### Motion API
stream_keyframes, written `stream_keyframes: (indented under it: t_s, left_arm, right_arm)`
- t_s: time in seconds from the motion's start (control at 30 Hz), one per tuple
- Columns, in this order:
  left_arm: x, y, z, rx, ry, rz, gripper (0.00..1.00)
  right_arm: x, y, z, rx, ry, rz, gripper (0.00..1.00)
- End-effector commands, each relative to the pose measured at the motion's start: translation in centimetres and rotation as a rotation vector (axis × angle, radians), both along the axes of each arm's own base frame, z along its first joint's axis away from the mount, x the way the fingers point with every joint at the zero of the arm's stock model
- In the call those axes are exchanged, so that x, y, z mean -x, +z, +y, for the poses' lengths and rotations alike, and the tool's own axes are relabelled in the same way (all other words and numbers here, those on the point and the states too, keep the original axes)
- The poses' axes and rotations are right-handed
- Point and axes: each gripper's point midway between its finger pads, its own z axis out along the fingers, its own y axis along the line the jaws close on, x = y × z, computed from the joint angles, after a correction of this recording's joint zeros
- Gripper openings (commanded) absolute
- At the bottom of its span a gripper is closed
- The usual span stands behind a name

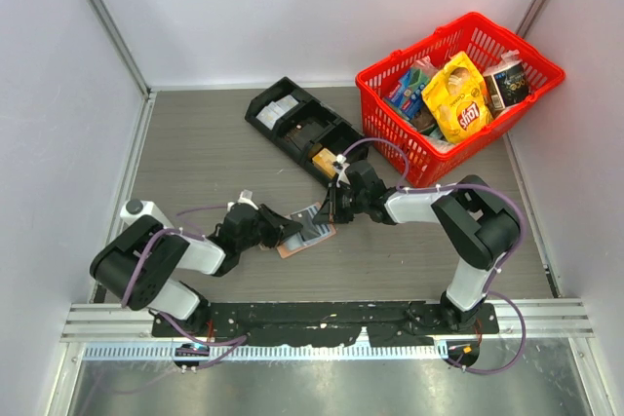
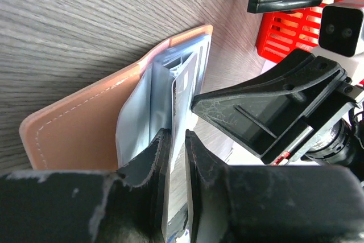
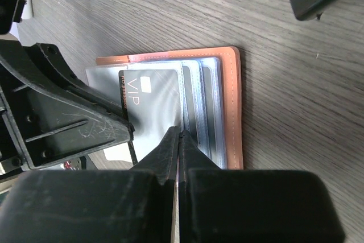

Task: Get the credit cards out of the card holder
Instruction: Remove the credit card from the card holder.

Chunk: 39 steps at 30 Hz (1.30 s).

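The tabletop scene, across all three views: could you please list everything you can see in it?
card holder: one, salmon-pink with pale blue sleeves, lying open on the table between the arms
card: one visible, dark grey, marked VIP, sticking out of the sleeves
tray: one, black, compartmented, far centre
yellow item: one, in the tray's near end
basket: one, red, far right
snack packs: several, yellow, blue and dark, in the basket
table: one, grey wood-grain
left tool: one, black, slightly open around the sleeves' edge
right tool: one, black, shut at the sleeves' edge
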Motion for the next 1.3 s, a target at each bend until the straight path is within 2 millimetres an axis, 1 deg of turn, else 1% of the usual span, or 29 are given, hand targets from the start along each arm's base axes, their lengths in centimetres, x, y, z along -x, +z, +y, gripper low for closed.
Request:
stream_keyframes:
  t_s: [0.0, 0.07, 0.23, 0.43, 0.6, 0.7, 0.8, 0.9, 1.13, 1.27]
  left_arm:
    - [-1.8, 3.9, -1.9, 0.108, -0.01, -0.137, 0.18]
    - [-1.6, 3.8, -1.8, 0.112, -0.01, -0.137, 0.17]
    - [-0.6, 3.2, -0.8, 0.103, 0.008, -0.135, 0.0]
    - [0.2, 3.5, -0.1, 0.109, 0.009, -0.149, 0.0]
    - [0.5, 3.6, 0.2, 0.101, 0.01, -0.154, 0.0]
    - [0.8, 3.0, 0.4, 0.074, 0.003, -0.138, 0.0]
    - [1.2, 2.3, 0.8, 0.044, 0.0, -0.118, 0.0]
    - [1.6, 1.4, 1.2, 0.006, 0.0, -0.095, 0.0]
    - [2.0, 1.1, 2.0, -0.026, 0.014, -0.087, 0.0]
    - [2.6, 0.3, 3.1, -0.087, 0.022, -0.056, 0.0]
  right_arm:
    - [2.3, -5.3, -2.9, 0.166, -0.037, 0.117, 0.01]
    - [2.1, -5.5, -3.1, 0.175, -0.051, 0.12, 0.01]
    - [2.4, -6.4, -3.8, 0.216, -0.077, 0.143, 0.01]
    - [2.5, -7.3, -4.4, 0.237, -0.104, 0.18, 0.01]
    - [2.6, -7.5, -4.7, 0.249, -0.108, 0.188, 0.01]
    - [2.5, -7.0, -4.4, 0.23, -0.094, 0.183, 0.01]
    - [2.0, -6.1, -4.0, 0.213, -0.085, 0.153, 0.01]
    - [1.8, -5.8, -3.9, 0.218, -0.076, 0.144, 0.01]
    - [1.5, -5.4, -3.6, 0.207, -0.07, 0.131, 0.01]
    - [1.5, -5.4, -3.6, 0.207, -0.067, 0.13, 0.01]
